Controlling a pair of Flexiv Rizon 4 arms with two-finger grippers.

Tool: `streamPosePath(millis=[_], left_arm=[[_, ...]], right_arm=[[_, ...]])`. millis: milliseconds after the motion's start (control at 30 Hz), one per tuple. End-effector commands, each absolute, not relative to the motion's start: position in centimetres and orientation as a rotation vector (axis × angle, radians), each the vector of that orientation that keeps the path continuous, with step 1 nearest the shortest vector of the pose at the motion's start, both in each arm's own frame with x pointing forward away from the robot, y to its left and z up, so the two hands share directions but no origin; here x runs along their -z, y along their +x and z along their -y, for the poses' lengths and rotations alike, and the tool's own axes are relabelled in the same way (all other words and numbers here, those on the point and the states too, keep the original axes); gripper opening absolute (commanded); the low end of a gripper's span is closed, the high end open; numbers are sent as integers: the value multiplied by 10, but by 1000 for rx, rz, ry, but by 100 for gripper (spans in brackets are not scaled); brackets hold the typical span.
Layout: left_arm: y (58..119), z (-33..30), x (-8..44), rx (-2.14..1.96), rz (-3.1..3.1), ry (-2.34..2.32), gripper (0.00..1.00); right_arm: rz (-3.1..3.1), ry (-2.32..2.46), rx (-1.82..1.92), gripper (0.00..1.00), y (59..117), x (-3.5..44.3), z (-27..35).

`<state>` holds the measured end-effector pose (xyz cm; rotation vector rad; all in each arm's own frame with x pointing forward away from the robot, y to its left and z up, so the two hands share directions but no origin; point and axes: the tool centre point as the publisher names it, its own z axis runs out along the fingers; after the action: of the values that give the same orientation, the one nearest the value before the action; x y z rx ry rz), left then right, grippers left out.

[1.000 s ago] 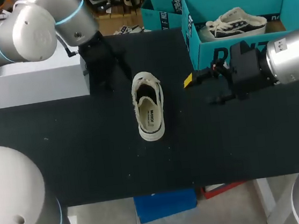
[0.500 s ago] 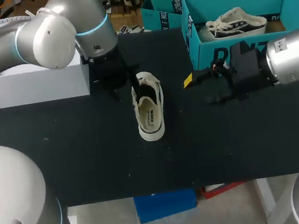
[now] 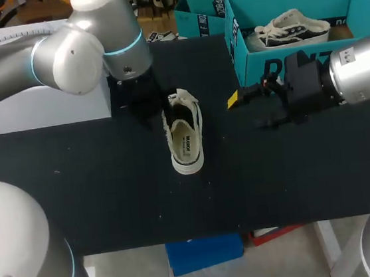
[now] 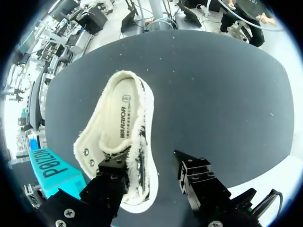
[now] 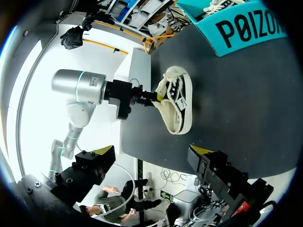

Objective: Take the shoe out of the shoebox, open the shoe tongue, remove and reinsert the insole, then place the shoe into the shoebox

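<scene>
Left gripper [image 4: 151, 163] spread astride the shoe's [image 3: 184, 135] sidewall; right gripper [image 3: 249, 111] spread, well apart from the shoe across open desk [image 3: 110, 187].

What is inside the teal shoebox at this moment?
One white shoe with loose laces lies inside the shoebox. Its front wall hides the near floor, so anything there cannot be seen. The other shoe stands out on the table.

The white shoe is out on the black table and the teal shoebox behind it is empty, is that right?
Not quite. The white shoe is out on the black table, but the teal shoebox is not empty: the head view shows a second shoe lying inside it.
</scene>
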<state>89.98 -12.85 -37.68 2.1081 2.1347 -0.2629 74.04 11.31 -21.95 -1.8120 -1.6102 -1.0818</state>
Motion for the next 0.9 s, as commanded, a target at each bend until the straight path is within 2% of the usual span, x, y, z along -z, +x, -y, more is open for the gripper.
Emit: streamPosePath(millis=[33, 400, 533, 633, 700, 733, 767, 900], left_arm=[[904, 131, 389, 266, -2129, 2112, 49], [909, 137, 407, 249, -2108, 2138, 48], [910, 138, 411, 234, -2093, 2144, 40], [910, 139, 414, 231, -2088, 2145, 40], [910, 140, 416, 227, -2083, 2147, 31], [910, 140, 416, 225, -2081, 2147, 22], [910, 141, 417, 222, -2078, 2148, 2], [912, 143, 417, 225, -2070, 2143, 0]], right_arm=[[1610, -1813, 1082, 100, 741, 220, -114], [1610, -1813, 1082, 100, 741, 220, -114], [1610, -1813, 1082, 100, 741, 220, -114], [1610, -1813, 1082, 100, 741, 220, -114], [1610, -1813, 1082, 100, 741, 220, -114], [1610, -1813, 1082, 100, 741, 220, -114], [1610, -1813, 1082, 100, 741, 220, -114], [1610, -1813, 1082, 100, 741, 220, -114]])
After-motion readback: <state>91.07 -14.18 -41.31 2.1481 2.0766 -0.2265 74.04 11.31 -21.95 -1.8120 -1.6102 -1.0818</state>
